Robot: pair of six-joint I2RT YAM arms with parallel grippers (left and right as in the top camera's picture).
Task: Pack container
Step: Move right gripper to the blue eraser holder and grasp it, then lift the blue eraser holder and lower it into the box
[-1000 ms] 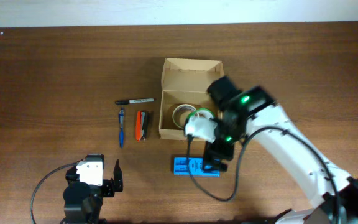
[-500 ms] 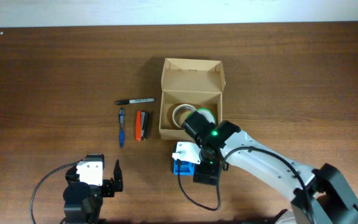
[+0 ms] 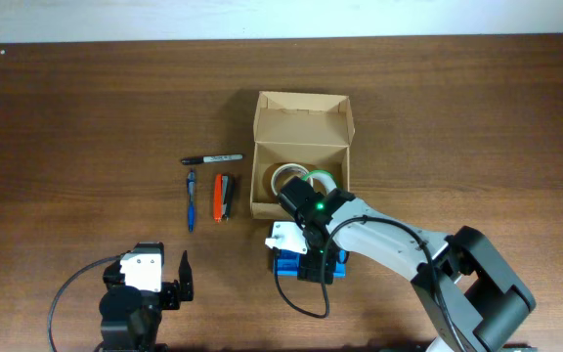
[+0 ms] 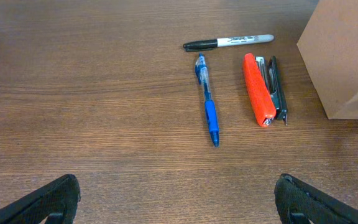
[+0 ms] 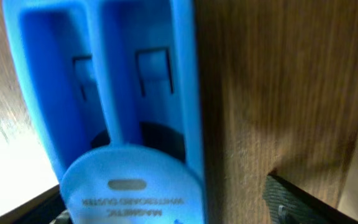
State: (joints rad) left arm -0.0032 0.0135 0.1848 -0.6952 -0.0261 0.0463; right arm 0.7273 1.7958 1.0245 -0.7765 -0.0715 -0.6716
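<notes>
Since the earlier frames the right arm has swung down from the box's [image 3: 301,156] near right corner. The right gripper [image 3: 313,260] now sits over the blue whiteboard eraser [image 3: 308,268], which has not shifted. The left arm and the loose items are unchanged.

Gripper state: in the right wrist view the fingers are spread to either side of the eraser, with clear wood between the blue edge and one finger, so nothing is pinched yet. The left gripper [image 4: 178,202] is spread wide and empty, well away from the box on the robot's side and to its left.

Progress: the box stands mid-table with its lid flap open on the far side. A roll of tape [image 3: 285,179] lies inside against the near wall. A green rim beside it is partly hidden by the arm and not identifiable. Still outside are the eraser, the orange stapler [image 3: 223,198], the blue pen [image 3: 191,199] and the black marker [image 3: 213,158]. In my judgement, packing is at an early stage.

Clearances: the eraser lies just outside the box's near wall, so any lift must clear that wall. The far half of the box floor is bare. The stapler lies just beside the left wall, the pen beyond it, and the marker off the left wall's far end
</notes>
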